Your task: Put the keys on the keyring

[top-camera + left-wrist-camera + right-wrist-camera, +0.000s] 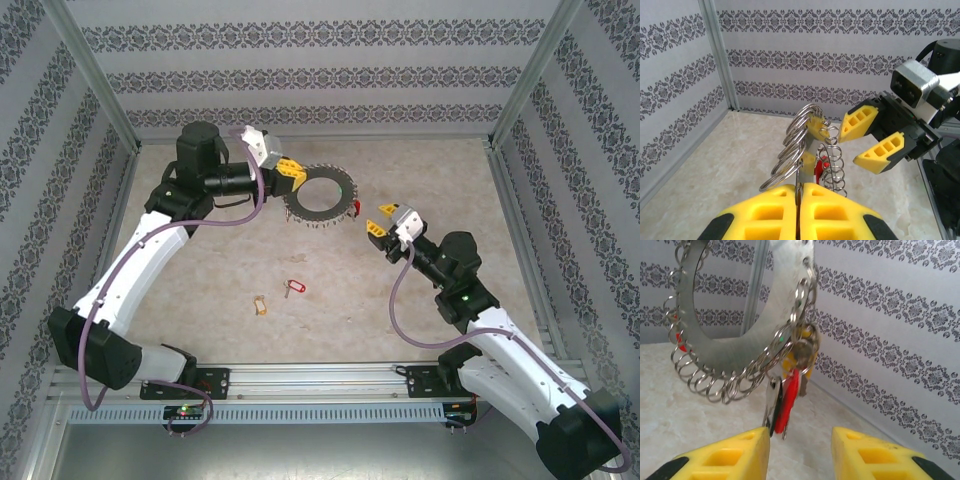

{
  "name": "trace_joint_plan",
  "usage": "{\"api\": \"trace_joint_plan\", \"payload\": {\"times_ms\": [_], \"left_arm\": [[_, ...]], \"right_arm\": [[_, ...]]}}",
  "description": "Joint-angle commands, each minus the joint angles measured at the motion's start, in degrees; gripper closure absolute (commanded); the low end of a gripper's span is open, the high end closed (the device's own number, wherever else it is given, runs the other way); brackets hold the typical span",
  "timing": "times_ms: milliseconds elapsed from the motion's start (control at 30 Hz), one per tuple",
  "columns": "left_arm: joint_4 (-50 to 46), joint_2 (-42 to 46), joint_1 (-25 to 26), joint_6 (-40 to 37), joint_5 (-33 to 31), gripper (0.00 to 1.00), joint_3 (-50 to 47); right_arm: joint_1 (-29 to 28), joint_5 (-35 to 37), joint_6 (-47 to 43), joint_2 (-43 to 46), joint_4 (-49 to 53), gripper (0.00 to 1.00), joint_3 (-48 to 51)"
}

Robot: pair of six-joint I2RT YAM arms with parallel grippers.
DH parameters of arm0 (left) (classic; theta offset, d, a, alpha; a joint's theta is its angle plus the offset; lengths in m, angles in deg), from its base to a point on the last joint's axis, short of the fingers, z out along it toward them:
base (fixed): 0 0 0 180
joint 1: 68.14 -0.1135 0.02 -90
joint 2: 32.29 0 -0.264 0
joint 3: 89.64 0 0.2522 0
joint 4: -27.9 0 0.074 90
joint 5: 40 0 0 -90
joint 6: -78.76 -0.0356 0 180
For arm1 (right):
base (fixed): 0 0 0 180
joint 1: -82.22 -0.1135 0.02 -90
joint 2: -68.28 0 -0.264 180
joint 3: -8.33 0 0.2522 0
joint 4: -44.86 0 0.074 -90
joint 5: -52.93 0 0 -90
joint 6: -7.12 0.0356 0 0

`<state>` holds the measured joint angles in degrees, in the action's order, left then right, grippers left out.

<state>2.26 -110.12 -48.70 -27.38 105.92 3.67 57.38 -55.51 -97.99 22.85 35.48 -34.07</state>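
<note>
Between damask walls, marbled table, keys

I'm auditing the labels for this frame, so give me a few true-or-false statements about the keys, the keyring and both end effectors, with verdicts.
1. The left end effector is shut on the keyring. True.
2. The right end effector is clamped on the keyring. False: its jaws stand apart beside the ring's edge, gripping nothing.
3. The red-tagged key and the tan-tagged key lie loose on the table. True.
4. The keyring lies flat on the table. False: it is held up off the surface, with a dangling key hanging below it.
</note>
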Motion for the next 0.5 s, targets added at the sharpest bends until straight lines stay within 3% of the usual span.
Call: {"api": "trace_joint_plan", "payload": {"times_ms": [0, 467], "left_arm": [[-1.73, 2.98, 0.27, -3.54, -0.17, 1.00, -0.29], [-6.24, 7.45, 0.33, -6.79, -1.03, 1.00, -2.16]], "right_arm": [[0.33, -1.57, 2.47, 1.11, 0.45, 0.61, -2.68], [-1.65, -6.16, 8.56, 0.14, 6.99, 0.55, -9.40]]}}
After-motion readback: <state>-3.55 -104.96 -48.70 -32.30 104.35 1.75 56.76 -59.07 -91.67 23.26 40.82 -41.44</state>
